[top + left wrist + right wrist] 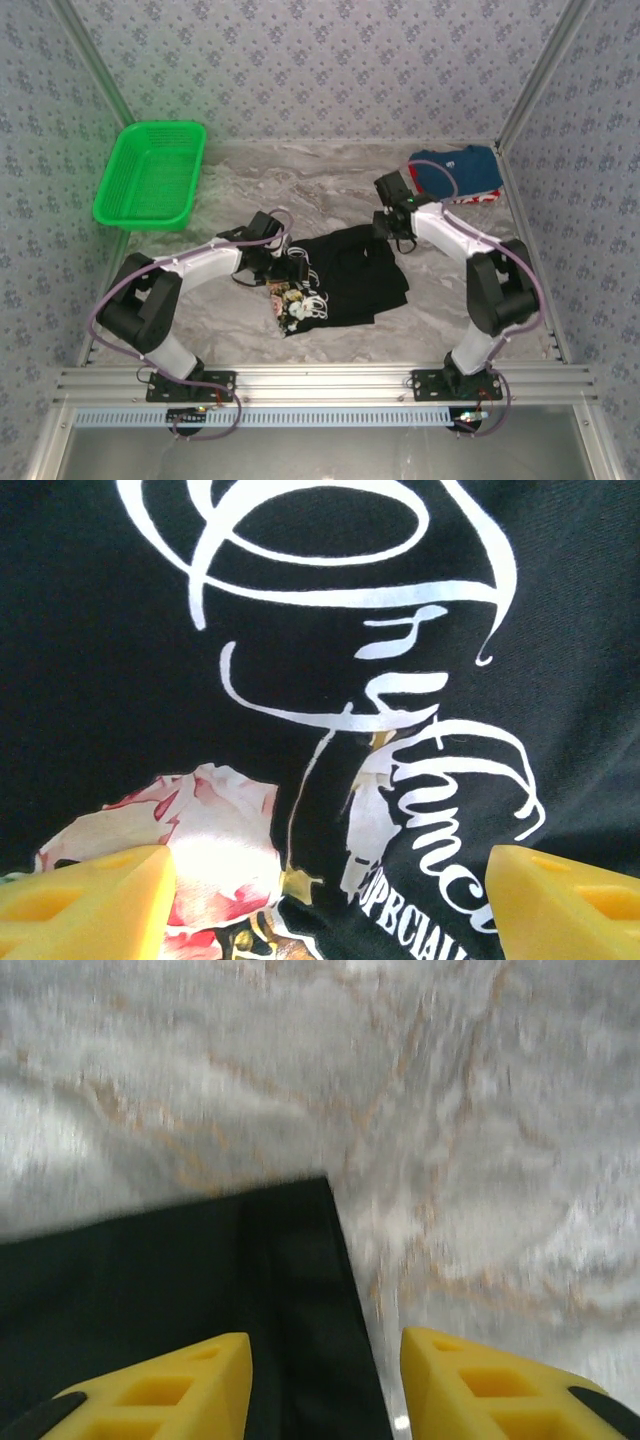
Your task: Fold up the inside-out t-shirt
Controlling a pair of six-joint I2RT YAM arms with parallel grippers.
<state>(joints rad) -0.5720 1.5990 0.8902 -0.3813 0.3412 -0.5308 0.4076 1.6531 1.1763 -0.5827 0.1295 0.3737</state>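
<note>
While the left fingers (90,905) spread wide over the printed shirt (350,272), the right fingers (480,1385) stand apart, seemingly empty, above its corner.

Top external: fixed, high above and behind the 2 arm bases, tilted down and forward. It is the far, wide view and takes in the whole desk (330,175), left arm (200,265), right arm (450,235) and the t-shirt (345,270) mid-frame.

Left wrist: rides the left arm and looks down and somewhat forward past 2 yellow fingertips (85,900) in the bottom corners. It sits very close on the white script print (400,730).

Right wrist: rides the right arm and looks down and forward past its 2 yellow fingertips (170,1385). Near and blurred, it sees a shirt edge plus bare desk.

Overlap: top and left wrist share the print at the shirt's near-left; top and right wrist share the shirt's far-right edge.
</note>
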